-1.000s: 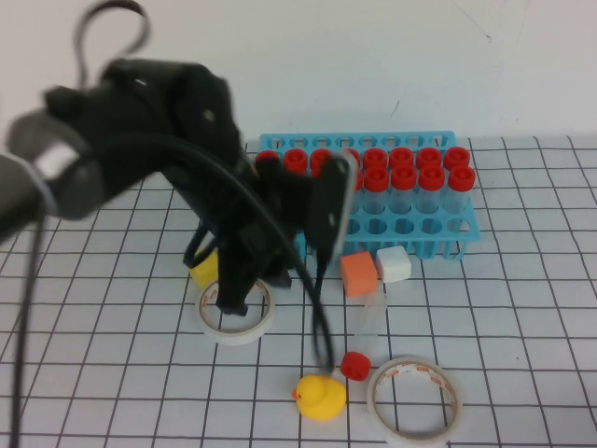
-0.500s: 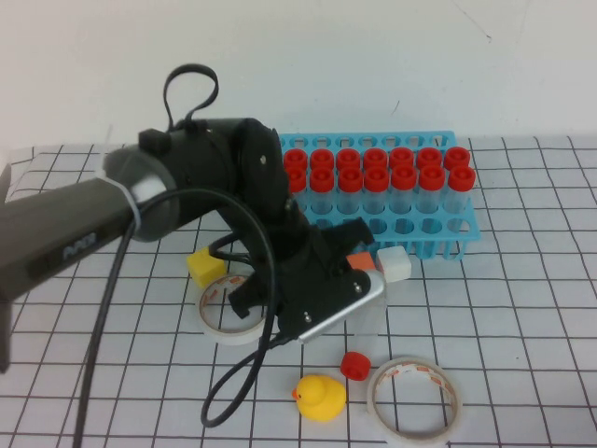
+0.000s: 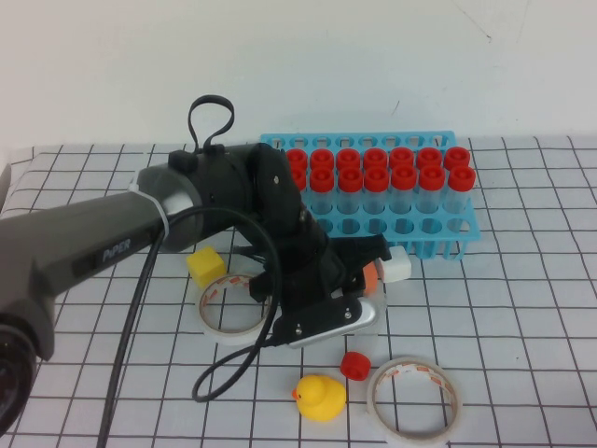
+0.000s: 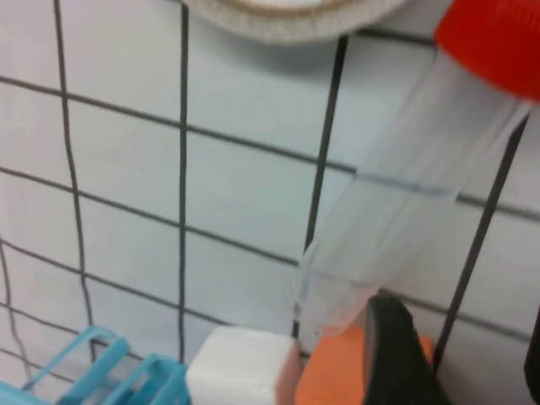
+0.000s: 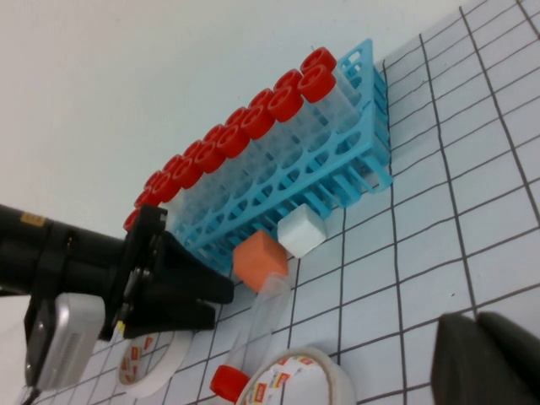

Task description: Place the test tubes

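While a test tube [image 5: 261, 325] lies before the blue rack [image 5: 337, 169], the left hand [image 5: 224, 304] hangs wide at its clear end. The closed right hand [image 5: 479, 337] sits well apart from the rack.

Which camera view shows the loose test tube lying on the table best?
Right wrist view: the loose test tube shows whole, cap to tip, by the open left gripper; the shut right gripper is apart from it. Left wrist view crops the cap; high view shows mostly the cap.
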Controlling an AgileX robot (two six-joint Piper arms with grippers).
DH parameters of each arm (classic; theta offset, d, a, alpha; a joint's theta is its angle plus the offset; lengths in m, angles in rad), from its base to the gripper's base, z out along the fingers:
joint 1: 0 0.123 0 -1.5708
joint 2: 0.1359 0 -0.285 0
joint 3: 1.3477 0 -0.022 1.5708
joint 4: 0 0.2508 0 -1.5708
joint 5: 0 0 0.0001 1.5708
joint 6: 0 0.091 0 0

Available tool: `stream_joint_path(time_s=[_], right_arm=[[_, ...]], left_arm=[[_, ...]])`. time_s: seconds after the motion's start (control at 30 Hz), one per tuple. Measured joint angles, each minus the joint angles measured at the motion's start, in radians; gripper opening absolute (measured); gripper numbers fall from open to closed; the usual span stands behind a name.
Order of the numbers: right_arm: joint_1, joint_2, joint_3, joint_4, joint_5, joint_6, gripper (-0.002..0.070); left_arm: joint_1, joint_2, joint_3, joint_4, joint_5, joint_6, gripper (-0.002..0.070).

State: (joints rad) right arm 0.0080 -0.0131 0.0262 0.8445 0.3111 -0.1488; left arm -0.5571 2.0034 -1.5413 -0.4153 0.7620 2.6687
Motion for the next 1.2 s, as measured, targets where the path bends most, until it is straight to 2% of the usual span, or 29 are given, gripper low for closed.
stream_joint_path(time_s=[0.27,0.5,0.73,1.03,1.2], right_arm=[[0.0,0.0,0.0,0.0,0.002,-0.014,-0.0001],[0.0,0.0,0.0,0.0,0.003,-0.017,-0.0001],[0.0,0.0,0.0,0.0,0.003,-0.018,-0.0001],[0.0,0.0,0.0,0.0,0.003,-0.018,-0.0001],[0.0,0.0,0.0,0.0,0.003,-0.018,-0.0001]], left_arm=[[0.0,0.004,-0.002,-0.013,-0.026,0.192,0.031],[-0.002,0.009,-0.005,-0.108,0.005,0.308,0.031],[-0.004,0.009,-0.005,-0.143,0.042,0.34,0.031],[-0.046,0.018,-0.005,-0.147,0.055,0.363,0.031],[-0.048,0.027,-0.005,-0.075,0.038,0.358,0.031]])
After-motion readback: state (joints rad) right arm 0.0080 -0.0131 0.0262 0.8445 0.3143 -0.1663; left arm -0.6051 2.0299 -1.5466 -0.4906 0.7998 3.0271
